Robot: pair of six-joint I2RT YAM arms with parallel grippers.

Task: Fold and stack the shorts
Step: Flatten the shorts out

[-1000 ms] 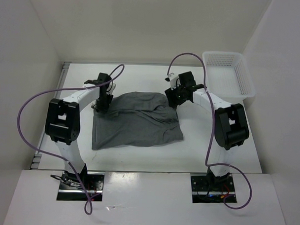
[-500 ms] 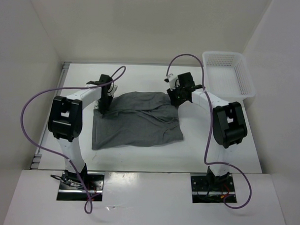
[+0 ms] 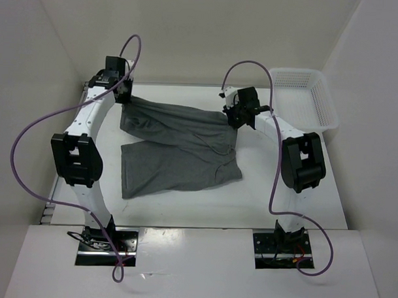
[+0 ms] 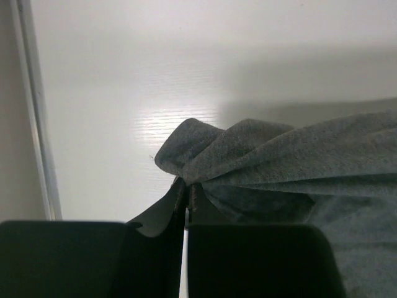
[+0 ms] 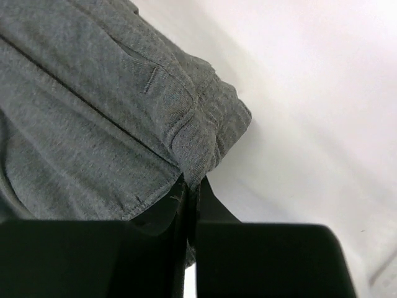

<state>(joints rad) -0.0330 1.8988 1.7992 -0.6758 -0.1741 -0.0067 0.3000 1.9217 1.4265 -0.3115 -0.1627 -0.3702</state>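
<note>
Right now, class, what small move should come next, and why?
Probably raise the right gripper to match the left gripper: both are shut on far corners of the shorts, but the left corner hangs clear of the table while the right looks low.

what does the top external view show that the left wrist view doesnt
Only top external: the whole shorts, far edge stretched between both arms, the near part lying flat; the right gripper shut on their far right corner; the white mesh basket at far right.
Only left wrist: the bunched corner of fabric close up, pinched right at the tips.
Both: the left gripper shut on the grey fabric, over the white table.
</note>
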